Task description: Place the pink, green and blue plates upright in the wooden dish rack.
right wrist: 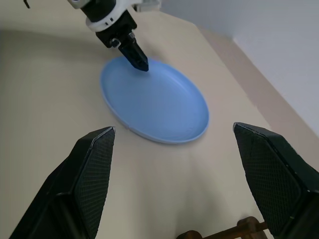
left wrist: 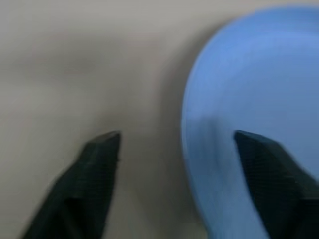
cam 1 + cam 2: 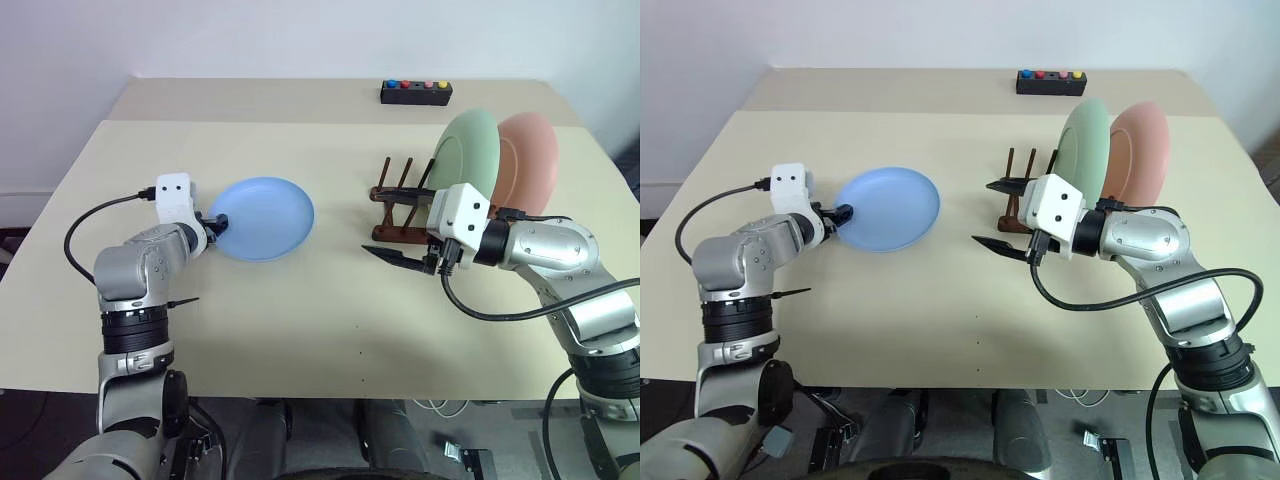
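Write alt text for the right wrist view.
A blue plate lies flat on a beige table, with the left gripper at its far rim. The right gripper, open, frames the plate, and part of the wooden dish rack shows nearby.

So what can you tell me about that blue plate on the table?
The blue plate is round, shallow and plain light blue, with a smooth raised rim; it looks like plastic. It lies flat, face up, on the beige table, left of the wooden rack where the green plate and pink plate already stand. The left gripper straddles its near-left rim, one finger over the plate, one over the table, jaws apart.
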Robot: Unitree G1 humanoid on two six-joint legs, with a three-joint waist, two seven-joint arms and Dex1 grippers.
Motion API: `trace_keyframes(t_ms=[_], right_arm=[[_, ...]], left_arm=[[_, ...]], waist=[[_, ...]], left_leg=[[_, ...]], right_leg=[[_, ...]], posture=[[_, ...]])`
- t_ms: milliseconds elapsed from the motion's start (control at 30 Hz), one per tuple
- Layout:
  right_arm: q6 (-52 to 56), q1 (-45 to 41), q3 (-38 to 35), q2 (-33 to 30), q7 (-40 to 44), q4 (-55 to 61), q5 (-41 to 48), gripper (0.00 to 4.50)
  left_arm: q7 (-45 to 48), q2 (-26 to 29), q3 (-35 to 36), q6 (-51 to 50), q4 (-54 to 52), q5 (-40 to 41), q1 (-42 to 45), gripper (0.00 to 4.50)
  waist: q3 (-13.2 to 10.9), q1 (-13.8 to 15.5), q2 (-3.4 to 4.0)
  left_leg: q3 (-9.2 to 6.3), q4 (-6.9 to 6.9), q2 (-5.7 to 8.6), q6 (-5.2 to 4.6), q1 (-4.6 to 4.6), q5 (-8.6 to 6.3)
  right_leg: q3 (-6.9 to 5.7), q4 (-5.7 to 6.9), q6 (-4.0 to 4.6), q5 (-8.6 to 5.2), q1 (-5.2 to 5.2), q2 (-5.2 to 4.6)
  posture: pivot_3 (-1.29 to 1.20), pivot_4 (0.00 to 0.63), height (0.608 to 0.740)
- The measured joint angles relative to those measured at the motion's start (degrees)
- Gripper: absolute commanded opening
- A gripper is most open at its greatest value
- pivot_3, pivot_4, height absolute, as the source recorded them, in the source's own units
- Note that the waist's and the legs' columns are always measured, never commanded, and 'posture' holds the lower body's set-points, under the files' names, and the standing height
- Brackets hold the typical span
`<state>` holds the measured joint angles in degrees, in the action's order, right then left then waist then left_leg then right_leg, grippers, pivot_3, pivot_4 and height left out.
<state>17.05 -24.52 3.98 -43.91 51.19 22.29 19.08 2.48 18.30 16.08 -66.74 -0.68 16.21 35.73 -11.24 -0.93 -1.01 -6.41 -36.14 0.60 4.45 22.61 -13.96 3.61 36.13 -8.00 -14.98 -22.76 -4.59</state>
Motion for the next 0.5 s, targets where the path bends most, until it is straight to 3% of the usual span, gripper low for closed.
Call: trace_keyframes(t_ms=[133, 333, 500], right_arm=[[-0.01, 0.05, 0.0, 0.01, 0.4, 0.0, -0.5, 3.89], [-0.37, 0.13, 0.23, 0.12, 0.36, -0.09, -2.63, 3.89], [-6.72, -1.61, 4.11, 0.94, -3.33, -4.51, -12.97, 3.89]], left_arm=[[-0.56, -0.96, 0.24, -0.56, -0.03, 0.01, 0.49, 0.16], [-1.01, -1.16, 0.49, 0.94, -1.27, 0.01, 1.76, 0.07], [-0.42, -4.27, -0.16, 18.7, -4.31, -1.54, 3.34, 0.07]], waist=[[0.0, -0.02, 0.0], [0.0, 0.04, 0.0], [-0.01, 0.18, -0.03]], left_leg=[[0.0, 0.01, 0.0, 0.0, 0.0, 0.0], [0.0, 0.0, 0.0, 0.01, -0.02, 0.01], [0.02, 0.01, 0.0, 0.14, 0.02, 0.08]], right_leg=[[0.0, 0.0, 0.0, 0.0, -0.01, 0.0], [0.0, 0.0, 0.0, 0.0, 0.01, -0.01], [0.0, -0.02, 0.01, 0.01, -0.02, -0.03]], posture=[[0.0, 0.15, 0.734], [0.0, 0.15, 0.734], [0.0, 0.15, 0.734]])
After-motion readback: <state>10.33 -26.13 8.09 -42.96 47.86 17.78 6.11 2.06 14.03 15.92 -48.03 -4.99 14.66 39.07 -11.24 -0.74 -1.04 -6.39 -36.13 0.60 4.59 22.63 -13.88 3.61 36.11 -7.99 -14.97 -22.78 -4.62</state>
